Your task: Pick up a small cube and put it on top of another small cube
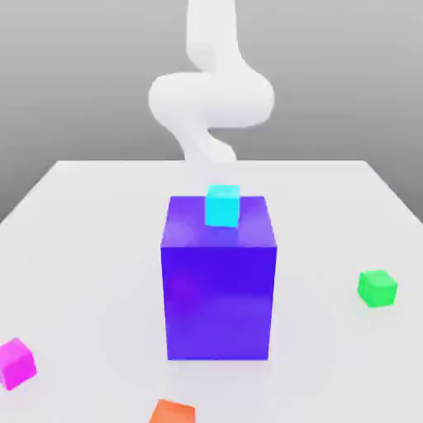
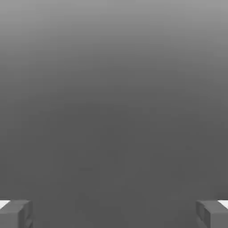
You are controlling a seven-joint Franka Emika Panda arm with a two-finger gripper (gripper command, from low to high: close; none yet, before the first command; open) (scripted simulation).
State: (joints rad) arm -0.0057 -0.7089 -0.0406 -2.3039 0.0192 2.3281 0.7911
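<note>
The small magenta cube (image 1: 16, 362) lies on the white table near the front, at the exterior view's left. The small green cube (image 1: 377, 288) sits on the table at the exterior view's right, well apart from it. My white arm (image 1: 211, 91) curls up behind the big purple-blue block, far from both cubes. In the hand view my gripper (image 2: 114, 214) is open: its two grey fingertips (image 2: 15, 213) stand wide apart with nothing between them, facing plain grey background.
A big purple-blue block (image 1: 219, 289) stands in the middle of the white table (image 1: 83, 248), with a small cyan cube (image 1: 222, 206) on its top. A small orange-red cube (image 1: 172, 411) lies at the front edge.
</note>
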